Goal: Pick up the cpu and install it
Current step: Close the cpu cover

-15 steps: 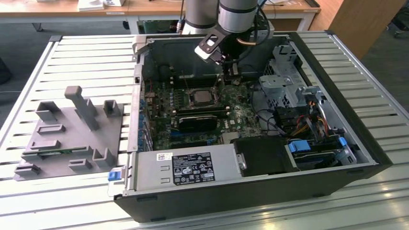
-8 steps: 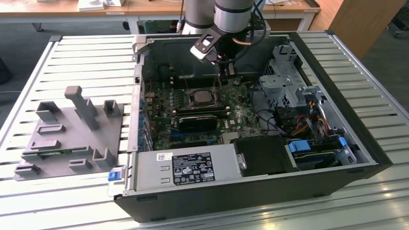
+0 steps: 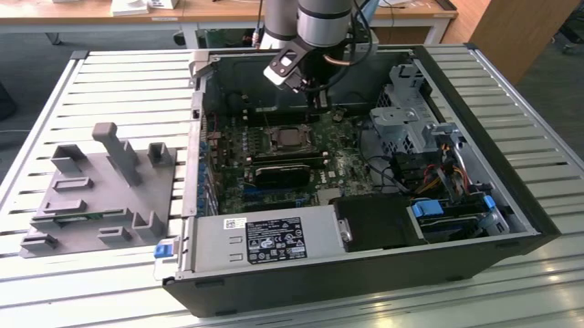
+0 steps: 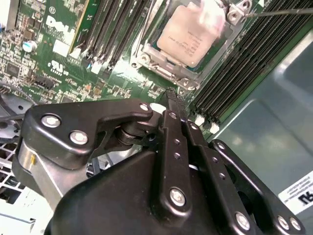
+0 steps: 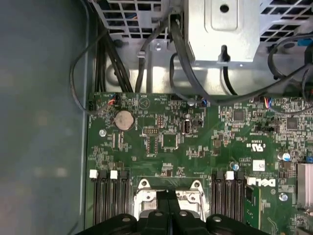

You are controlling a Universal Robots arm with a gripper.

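End effector [image 4: 171, 95] closed together, empty | cpu [image 4: 193, 36] lying in socket [image 4: 164, 73], just beyond its tips

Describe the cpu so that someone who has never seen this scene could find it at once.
Start at the open computer case on the slatted table and find the green motherboard on its floor. Near the board's middle sits the cpu: the one flat silver-grey metal square, held in a socket frame between rows of dark memory slots.

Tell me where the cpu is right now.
The cpu lies in the motherboard socket inside the open computer case, centre of the exterior view, flanked by black memory slots; the gripper is near it, not holding it.
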